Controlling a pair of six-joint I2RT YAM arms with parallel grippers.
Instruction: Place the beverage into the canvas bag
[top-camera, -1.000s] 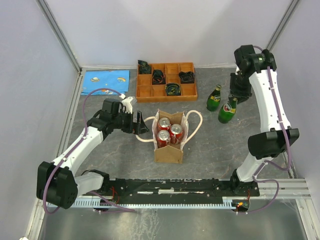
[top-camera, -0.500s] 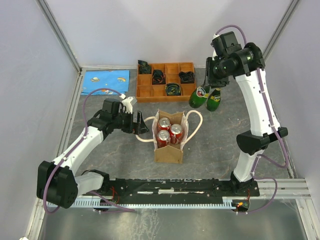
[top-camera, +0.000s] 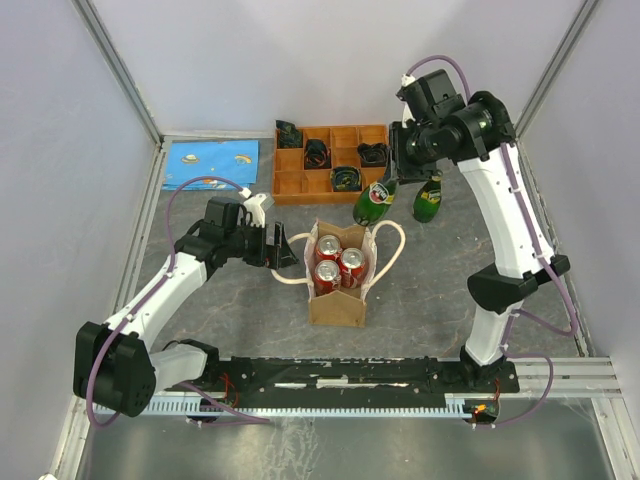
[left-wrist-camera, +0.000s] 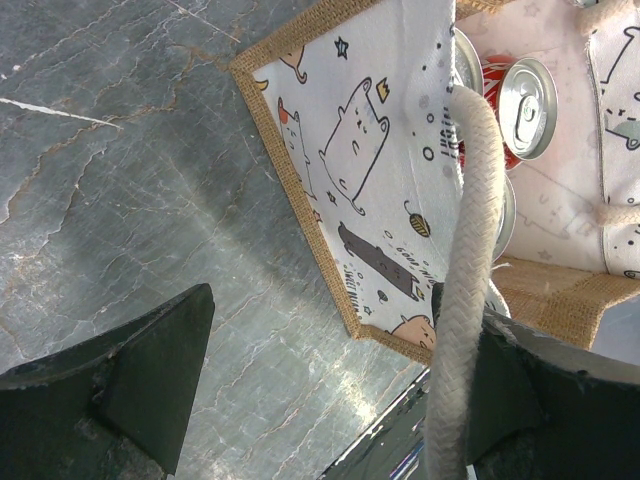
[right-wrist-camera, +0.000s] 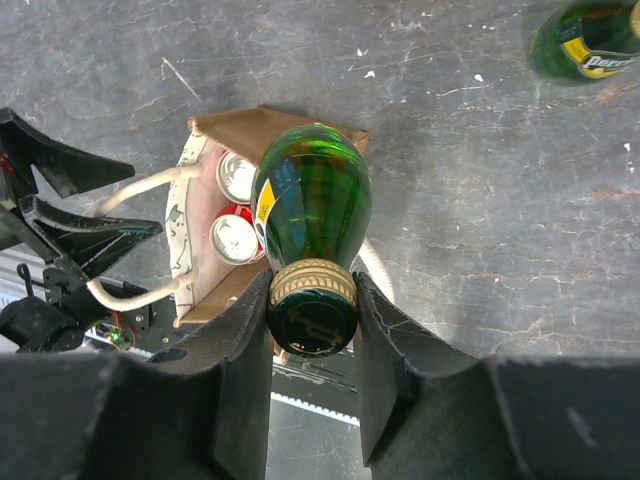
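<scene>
Beverage (right-wrist-camera: 312, 215) clamped by neck in right pincer (right-wrist-camera: 312, 312).

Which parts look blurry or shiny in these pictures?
Left wrist view: black fingers of the left gripper look soft near the lens, the cat print on the tan canvas bag is sharp, silver can tops glint. Right wrist view: the green glass bottle shows bright streaks, fingers of the right gripper are blurry. Top external view: even light, faint shadows.
</scene>
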